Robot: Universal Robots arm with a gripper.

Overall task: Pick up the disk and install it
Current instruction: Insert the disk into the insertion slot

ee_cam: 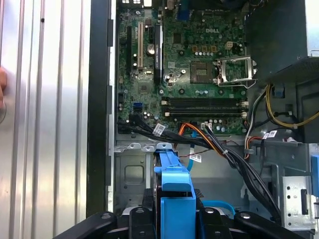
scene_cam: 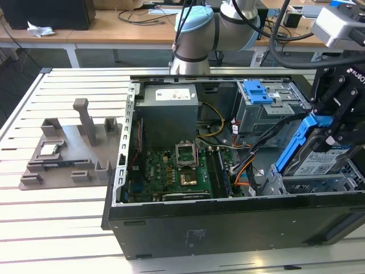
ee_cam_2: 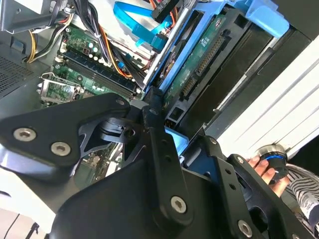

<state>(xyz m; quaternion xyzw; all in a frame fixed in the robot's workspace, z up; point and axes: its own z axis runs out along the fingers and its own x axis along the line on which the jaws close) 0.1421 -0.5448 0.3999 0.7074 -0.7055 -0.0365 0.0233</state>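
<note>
1. Grey fixture tray [scene_cam: 63,154] sits on the slatted table [scene_cam: 51,228], at the exterior view's left, with a small square chip [scene_cam: 49,149] in it.
2. Open computer case [scene_cam: 228,222] sits mid-frame; green motherboard [scene_cam: 171,174] lies on its floor, power supply box [scene_cam: 169,114] behind it.
3. Spare blue bracket [scene_cam: 256,91] rests on the drive cage [scene_cam: 274,111] toward the exterior view's right.
4. Disk [scene_cam: 316,160] is tilted, blue frame up, over the drive bay at the case's near-right corner.
5. Gripper [scene_cam: 336,123] is clenched on the disk's blue frame; the first wrist view shows black fingers [ee_cam: 142,216] flanking the frame.
6. A person's hand [ee_cam_2: 264,169] holds a round knob in the second wrist view.
</note>
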